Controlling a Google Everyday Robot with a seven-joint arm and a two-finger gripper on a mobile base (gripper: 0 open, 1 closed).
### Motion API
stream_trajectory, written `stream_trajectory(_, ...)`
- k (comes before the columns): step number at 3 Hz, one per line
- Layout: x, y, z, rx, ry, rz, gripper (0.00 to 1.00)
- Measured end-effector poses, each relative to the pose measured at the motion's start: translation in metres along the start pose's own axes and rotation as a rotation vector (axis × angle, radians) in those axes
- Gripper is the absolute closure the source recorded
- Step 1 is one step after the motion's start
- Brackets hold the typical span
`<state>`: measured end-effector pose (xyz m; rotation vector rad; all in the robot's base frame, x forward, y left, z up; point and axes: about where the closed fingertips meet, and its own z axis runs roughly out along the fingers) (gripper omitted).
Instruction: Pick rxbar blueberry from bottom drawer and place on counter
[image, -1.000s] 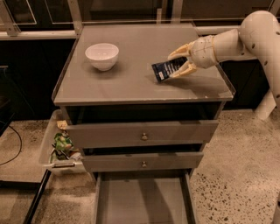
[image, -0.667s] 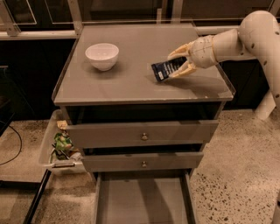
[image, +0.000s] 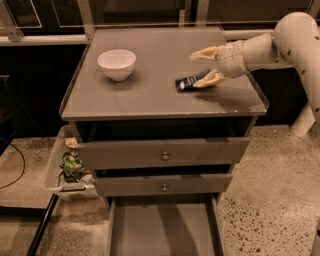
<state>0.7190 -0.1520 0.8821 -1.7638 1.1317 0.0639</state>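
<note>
The rxbar blueberry (image: 189, 83), a small dark wrapper with white print, lies flat on the counter (image: 150, 95) right of centre. My gripper (image: 201, 67) reaches in from the right and stands open. One finger is raised above the bar. The other rests low at the bar's right end; I cannot tell whether it touches. The bottom drawer (image: 160, 227) is pulled out at the cabinet's foot, and only its plain grey floor shows.
A white bowl (image: 116, 63) stands on the counter's left side. The two upper drawers with knobs (image: 164, 156) sit slightly pulled out. A clear bin of snack packs (image: 69, 167) stands on the floor left of the cabinet. My arm (image: 295, 40) fills the right.
</note>
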Motion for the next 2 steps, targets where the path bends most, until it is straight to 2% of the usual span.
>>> stream_trajectory(1,0.0000,0.0000,0.0000,0.000,0.000,0.000,0.00)
stream_trajectory(2,0.0000,0.0000,0.0001,0.000,0.000,0.000,0.00)
